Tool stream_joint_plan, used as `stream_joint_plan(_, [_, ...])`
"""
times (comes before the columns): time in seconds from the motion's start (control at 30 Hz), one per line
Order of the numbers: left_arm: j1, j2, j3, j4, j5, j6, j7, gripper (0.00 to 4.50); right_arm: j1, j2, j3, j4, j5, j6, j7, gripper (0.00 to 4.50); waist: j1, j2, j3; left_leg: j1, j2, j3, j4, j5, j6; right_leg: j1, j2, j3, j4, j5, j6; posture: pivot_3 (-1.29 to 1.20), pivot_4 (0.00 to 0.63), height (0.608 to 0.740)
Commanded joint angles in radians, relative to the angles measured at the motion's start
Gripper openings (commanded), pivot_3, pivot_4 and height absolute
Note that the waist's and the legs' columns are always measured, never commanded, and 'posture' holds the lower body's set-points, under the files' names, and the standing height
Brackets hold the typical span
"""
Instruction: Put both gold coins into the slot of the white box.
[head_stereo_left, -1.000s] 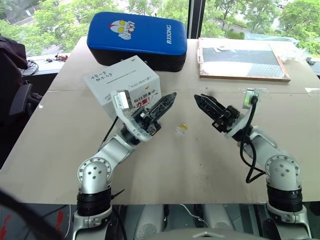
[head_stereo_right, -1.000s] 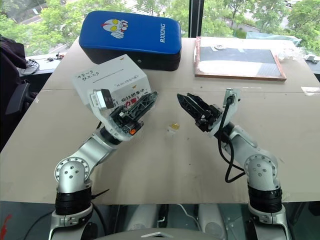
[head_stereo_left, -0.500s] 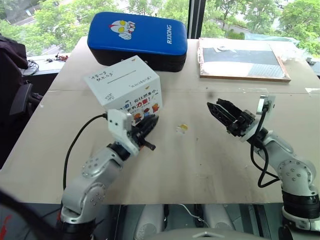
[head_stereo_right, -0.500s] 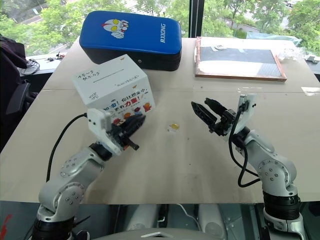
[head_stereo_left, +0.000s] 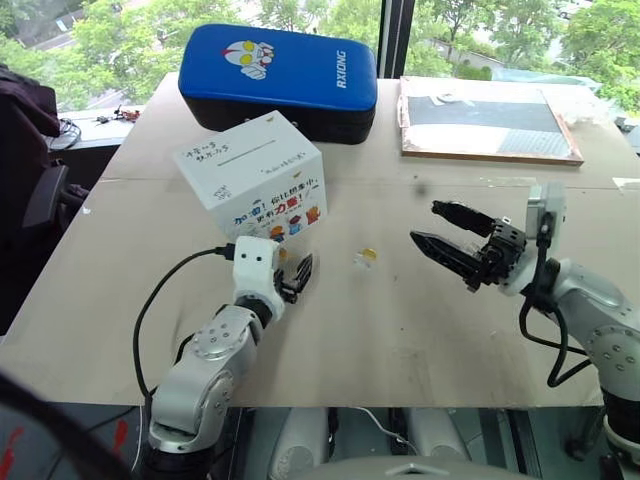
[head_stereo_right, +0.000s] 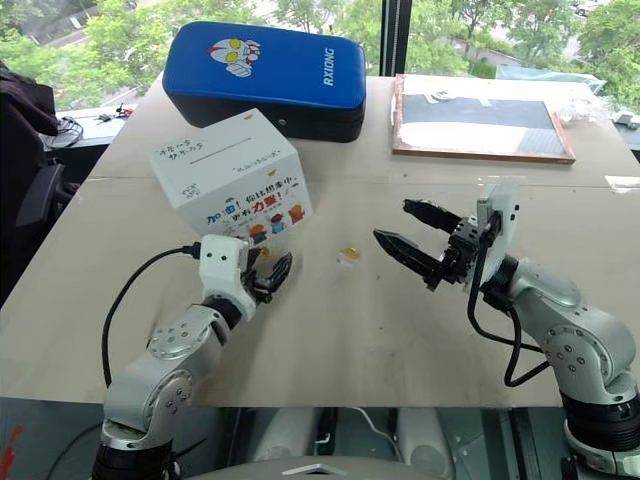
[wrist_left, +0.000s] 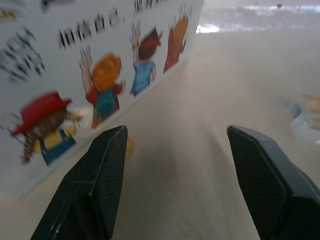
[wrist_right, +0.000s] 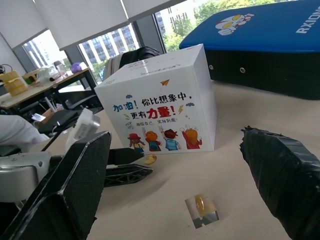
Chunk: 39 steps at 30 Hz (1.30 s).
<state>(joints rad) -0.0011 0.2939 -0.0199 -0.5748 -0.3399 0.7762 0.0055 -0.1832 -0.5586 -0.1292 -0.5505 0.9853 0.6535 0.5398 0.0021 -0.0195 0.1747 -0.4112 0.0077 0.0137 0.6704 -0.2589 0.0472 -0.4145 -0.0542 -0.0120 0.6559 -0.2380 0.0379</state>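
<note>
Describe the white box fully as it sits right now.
The white box is a cardboard-looking cube, upright on the tan table, turned so one corner faces the robot. Its top carries dark handwriting and a thin straight slot line. One side shows Chinese lettering in blue and red above a row of cartoon children. The blue padded case lies just behind it. A gold coin lies on the table at the foot of the printed side. The open left hand is low, close in front, not touching it.

The white box (wrist_left: 75, 65) (blurred, cut off) stands by one gold coin (wrist_left: 129, 146), half hidden by the left gripper's finger.
</note>
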Motion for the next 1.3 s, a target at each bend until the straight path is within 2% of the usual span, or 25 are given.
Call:
stream_joint_plan(0.03, [-0.029,-0.012,-0.005,0.021,0.057,0.016,0.032,3.20,-0.002,-0.002,-0.008,-0.048,0.006,-0.006,0.005,4.50,0.002,0.000,0.000,0.000,0.000,0.000,0.000,0.000,0.000,0.000,0.000,0.000,0.001,0.000,0.000,0.00,0.150,0.740])
stream_joint_plan(0.37, [-0.083,-0.031,0.005,0.136,0.133,-0.009,0.016,3.20,0.025,-0.012,-0.008,-0.054,0.000,-0.002,0.015,4.50,0.011,0.000,0.000,0.001,0.000,0.000,0.001,0.000,0.000,0.000,0.000,0.000,0.002,0.000,0.000,0.00,0.150,0.740])
stream_joint_plan(0.63, [-0.127,-0.024,-0.017,0.194,0.159,0.035,-0.032,3.20,0.029,0.007,0.004,-0.062,-0.010,-0.007,0.000,4.50,0.014,0.000,-0.001,0.012,0.000,0.001,0.002,0.000,0.000,0.009,0.000,0.001,0.005,-0.001,-0.002,0.00,0.150,0.740])
stream_joint_plan(0.67, [-0.130,-0.028,-0.012,0.197,0.159,0.041,-0.035,2.68,0.030,0.009,0.005,-0.063,-0.012,-0.007,-0.001,4.50,0.014,0.000,-0.001,0.014,0.000,0.002,0.002,0.000,0.000,0.010,0.000,0.000,0.005,-0.002,-0.004,0.00,0.150,0.740])
stream_joint_plan(0.7, [-0.133,-0.036,-0.001,0.202,0.156,0.046,-0.034,2.46,0.031,0.012,0.004,-0.064,-0.013,-0.007,-0.002,4.50,0.013,0.000,-0.001,0.014,0.000,0.002,0.002,0.000,0.000,0.010,0.000,0.001,0.005,-0.002,-0.004,0.00,0.150,0.740])
stream_joint_plan(0.8, [-0.148,-0.051,0.019,0.205,0.147,0.065,-0.042,0.97,0.036,0.015,0.002,-0.066,-0.016,-0.009,-0.004,4.50,0.012,0.000,-0.001,0.014,0.000,0.003,0.002,0.000,0.000,0.010,0.000,0.001,0.005,-0.002,-0.004,0.00,0.150,0.740])
stream_joint_plan(0.83, [-0.150,-0.051,0.019,0.205,0.145,0.069,-0.050,0.63,0.037,0.016,0.001,-0.066,-0.017,-0.009,-0.005,4.50,0.013,0.001,-0.001,0.014,0.000,0.003,0.002,0.000,0.000,0.010,-0.001,0.002,0.005,-0.002,-0.003,0.00,0.150,0.740])
stream_joint_plan(1.03, [-0.142,-0.067,0.008,0.172,0.108,0.044,-0.121,0.63,0.038,0.022,-0.002,-0.062,-0.024,-0.012,-0.007,4.50,0.014,0.001,-0.001,0.013,0.000,0.002,0.002,0.000,0.000,0.010,-0.002,0.002,0.004,0.000,0.000,0.00,0.150,0.740])
stream_joint_plan(1.3, [-0.190,-0.117,0.020,0.128,0.056,-0.143,-0.230,0.63,0.027,0.035,0.001,-0.049,-0.036,-0.014,-0.010,4.50,0.013,0.000,0.000,0.007,0.000,0.003,0.002,0.000,0.000,0.006,-0.007,0.002,0.001,0.000,0.000,0.00,0.150,0.740])
